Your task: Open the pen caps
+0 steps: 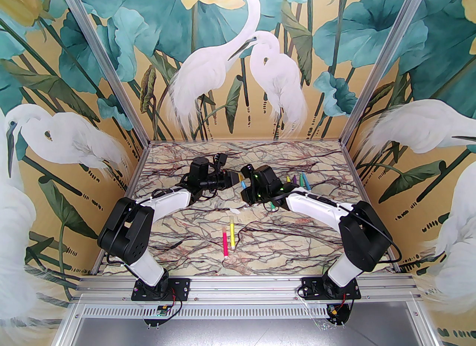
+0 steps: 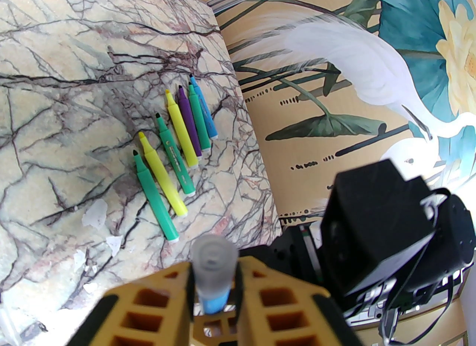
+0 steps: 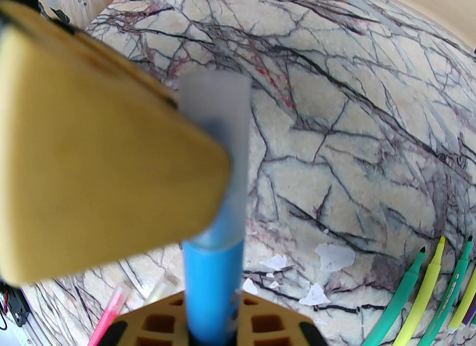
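The left claw is pinching the light, probably slippery pen cap while the right claw is clamping the stiff blue barrel.

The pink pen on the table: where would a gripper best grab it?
Probably mid-barrel on the pink pen, coming from straight above and closing across its width. It lies flat, running front to back, and that grip leaves its clear cap at the far end free.
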You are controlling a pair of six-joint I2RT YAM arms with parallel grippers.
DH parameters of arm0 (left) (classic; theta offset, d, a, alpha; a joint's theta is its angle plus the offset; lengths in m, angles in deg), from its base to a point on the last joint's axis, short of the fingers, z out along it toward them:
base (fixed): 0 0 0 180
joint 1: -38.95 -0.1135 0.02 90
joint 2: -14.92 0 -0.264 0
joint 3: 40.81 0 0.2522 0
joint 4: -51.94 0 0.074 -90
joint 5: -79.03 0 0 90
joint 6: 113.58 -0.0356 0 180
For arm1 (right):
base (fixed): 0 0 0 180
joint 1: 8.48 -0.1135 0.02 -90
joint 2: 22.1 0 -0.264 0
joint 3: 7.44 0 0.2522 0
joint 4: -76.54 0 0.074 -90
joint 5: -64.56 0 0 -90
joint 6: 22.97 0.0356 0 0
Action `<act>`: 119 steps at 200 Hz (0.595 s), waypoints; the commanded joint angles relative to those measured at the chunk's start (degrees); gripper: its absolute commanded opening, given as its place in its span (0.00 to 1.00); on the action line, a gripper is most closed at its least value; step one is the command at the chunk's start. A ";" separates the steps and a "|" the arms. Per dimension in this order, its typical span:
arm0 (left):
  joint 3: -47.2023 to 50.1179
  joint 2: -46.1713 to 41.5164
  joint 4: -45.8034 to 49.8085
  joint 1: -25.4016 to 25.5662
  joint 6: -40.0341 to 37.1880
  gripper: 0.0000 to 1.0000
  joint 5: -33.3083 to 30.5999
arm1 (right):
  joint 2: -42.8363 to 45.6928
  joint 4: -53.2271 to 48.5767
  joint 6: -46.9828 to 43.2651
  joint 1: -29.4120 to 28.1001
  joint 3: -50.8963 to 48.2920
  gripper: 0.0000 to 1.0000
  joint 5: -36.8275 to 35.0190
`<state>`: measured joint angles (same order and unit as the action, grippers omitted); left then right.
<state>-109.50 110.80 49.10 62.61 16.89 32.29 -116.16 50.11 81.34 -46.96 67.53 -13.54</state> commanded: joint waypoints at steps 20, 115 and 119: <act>-2.00 0.77 -0.50 0.26 -0.51 0.33 1.66 | 0.46 -0.28 -0.88 0.25 -0.99 0.00 1.18; -3.86 2.38 1.20 1.21 -0.98 0.39 1.56 | 2.54 1.74 -1.04 0.24 -2.72 0.00 2.78; -3.93 2.48 1.26 1.41 -0.96 0.39 1.60 | 2.72 1.83 -1.04 0.25 -2.88 0.00 2.80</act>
<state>-111.10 112.09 50.07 63.07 16.73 32.73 -115.94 50.68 81.10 -46.96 65.63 -12.23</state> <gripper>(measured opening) 0.394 0.176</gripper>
